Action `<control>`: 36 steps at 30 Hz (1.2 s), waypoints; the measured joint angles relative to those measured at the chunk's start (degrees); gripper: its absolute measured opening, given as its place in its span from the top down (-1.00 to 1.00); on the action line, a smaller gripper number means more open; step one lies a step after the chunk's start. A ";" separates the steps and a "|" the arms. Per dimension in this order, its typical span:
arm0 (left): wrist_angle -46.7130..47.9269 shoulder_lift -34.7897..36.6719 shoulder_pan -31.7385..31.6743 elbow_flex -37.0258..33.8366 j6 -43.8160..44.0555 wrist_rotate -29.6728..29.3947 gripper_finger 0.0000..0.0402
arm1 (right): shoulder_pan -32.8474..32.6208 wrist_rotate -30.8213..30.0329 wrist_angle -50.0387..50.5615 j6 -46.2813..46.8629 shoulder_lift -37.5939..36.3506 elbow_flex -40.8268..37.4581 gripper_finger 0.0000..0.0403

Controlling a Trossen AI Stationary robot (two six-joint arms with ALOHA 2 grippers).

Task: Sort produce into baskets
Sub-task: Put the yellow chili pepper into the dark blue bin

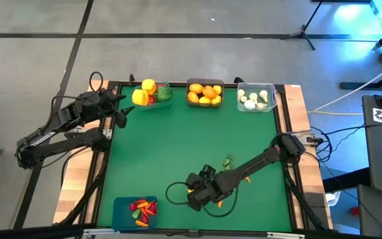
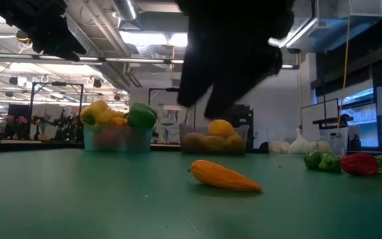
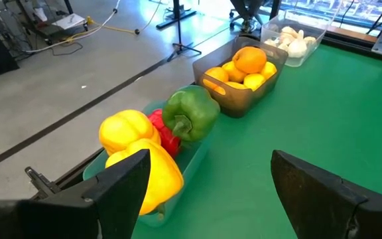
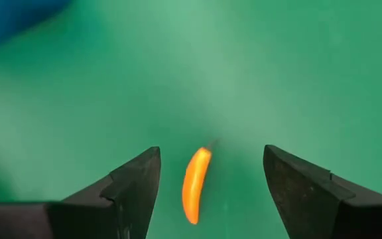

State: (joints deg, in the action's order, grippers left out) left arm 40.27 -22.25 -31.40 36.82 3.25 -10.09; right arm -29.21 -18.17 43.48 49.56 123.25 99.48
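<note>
Right gripper sits over the near part of the mat, fingers wide and holding nothing. I see an orange chilli lying flat on the mat between them, not touched; in the low view it's alone in the middle. Blue bin at the near-left corner holds red, orange and green pieces. More loose produce, green and red, lies toward the right edge in the low view.

Left gripper waits at the far-left corner, fingers wide and holding nothing, next to the teal bin. That bin holds yellow peppers, a red one and a green pepper. Along the far edge: grey bin with oranges and lemons, then clear bin with garlic.
</note>
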 joint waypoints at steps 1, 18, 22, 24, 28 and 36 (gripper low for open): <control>0.07 -0.03 0.02 0.00 0.00 0.00 -0.54 | 0.00 1.06 -0.15 0.12 0.50 -0.01 -0.31; -3.49 -0.07 0.02 -2.93 2.18 0.02 -0.54 | -0.39 5.85 -4.15 4.15 1.89 -5.63 -0.31; -3.53 -0.18 0.00 -2.91 4.14 -0.12 -0.54 | -0.37 5.78 -8.71 4.15 1.85 -6.68 -0.31; -3.53 -0.18 0.02 -2.91 4.15 -0.13 -0.54 | -0.39 5.81 -11.16 4.42 1.85 -7.55 -0.30; -3.53 -0.18 0.02 -2.91 4.04 -0.15 -0.54 | -0.39 5.65 -12.41 7.26 1.72 -9.47 -0.17; -3.80 -0.12 0.02 -1.94 4.45 0.94 -0.54 | -0.35 5.26 -12.16 8.59 1.56 -10.54 0.28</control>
State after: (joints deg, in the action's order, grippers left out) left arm 36.47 -22.37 -31.38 34.88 7.70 -9.15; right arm -29.56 -12.91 31.31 58.15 124.81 88.95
